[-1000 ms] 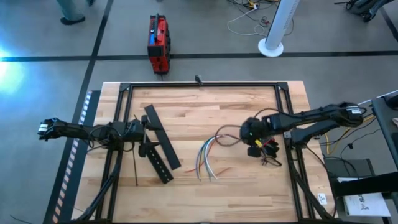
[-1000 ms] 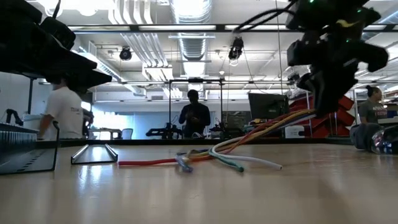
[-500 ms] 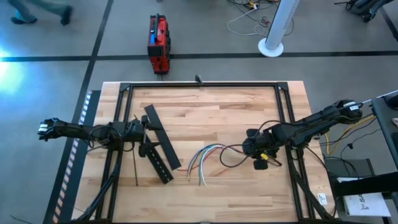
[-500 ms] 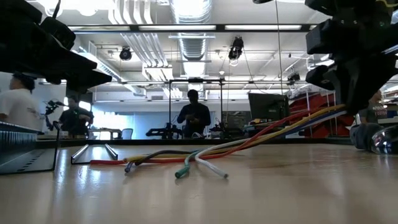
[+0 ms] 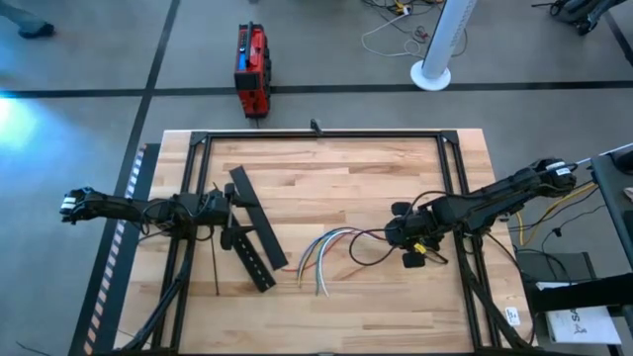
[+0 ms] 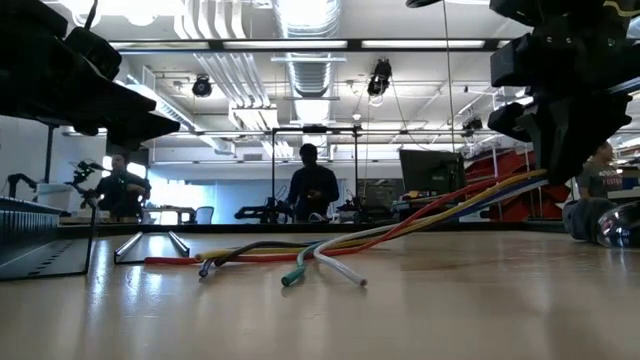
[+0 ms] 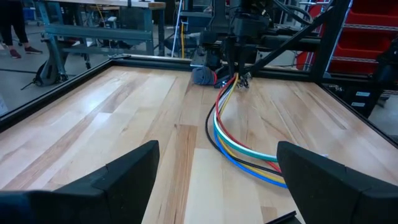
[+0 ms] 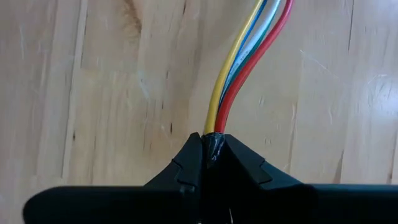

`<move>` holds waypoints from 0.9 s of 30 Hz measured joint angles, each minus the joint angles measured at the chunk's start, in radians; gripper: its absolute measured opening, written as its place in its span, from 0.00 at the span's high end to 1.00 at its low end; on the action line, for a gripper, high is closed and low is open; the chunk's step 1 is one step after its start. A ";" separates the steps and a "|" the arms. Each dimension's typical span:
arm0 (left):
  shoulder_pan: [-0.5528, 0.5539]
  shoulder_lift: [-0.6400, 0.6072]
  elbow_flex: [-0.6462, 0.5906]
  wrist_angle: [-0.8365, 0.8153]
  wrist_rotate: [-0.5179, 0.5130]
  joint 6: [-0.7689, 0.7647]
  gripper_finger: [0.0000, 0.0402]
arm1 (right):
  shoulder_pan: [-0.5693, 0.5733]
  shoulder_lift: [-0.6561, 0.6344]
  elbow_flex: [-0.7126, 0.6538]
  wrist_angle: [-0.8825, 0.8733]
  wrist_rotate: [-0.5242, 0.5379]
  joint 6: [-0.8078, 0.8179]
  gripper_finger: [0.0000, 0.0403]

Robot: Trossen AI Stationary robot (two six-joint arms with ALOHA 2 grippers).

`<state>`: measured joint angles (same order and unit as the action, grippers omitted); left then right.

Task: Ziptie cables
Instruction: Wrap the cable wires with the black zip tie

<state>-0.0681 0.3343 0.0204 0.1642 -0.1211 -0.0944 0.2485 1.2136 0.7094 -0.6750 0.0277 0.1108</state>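
Pale wooden worktop (image 5: 326, 188) inside a black frame, grey floor around it with a red toolbox (image 5: 251, 67) off toward twelve o'clock; people standing far back in the room in the low view. Right claw (image 5: 407, 240) at about four o'clock on the worktop, clenched on one end of the cables (image 5: 331, 245), pinching the bound tip between both fingers (image 8: 186, 165) in the right wrist view, loose ends fanning toward nine o'clock and lying on the wood near centre. Left claw (image 5: 229, 210) waiting at nine o'clock, spread wide and empty, just beside the black slotted bars (image 5: 255, 242).
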 joint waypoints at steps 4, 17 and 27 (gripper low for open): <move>0.000 0.000 0.000 0.000 0.000 0.000 0.22 | 0.000 0.000 0.000 0.007 0.028 -0.004 0.92; 0.000 0.000 0.000 0.000 0.000 0.000 0.22 | 0.002 0.000 0.154 -0.077 0.053 -0.018 0.93; 0.000 0.000 0.000 0.133 0.000 -0.012 0.22 | 0.023 0.000 0.356 -0.238 0.053 0.061 0.93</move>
<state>-0.0683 0.3340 0.0202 0.2976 -0.1211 -0.1065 0.2712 1.2133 1.0656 -0.9129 0.0810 0.1714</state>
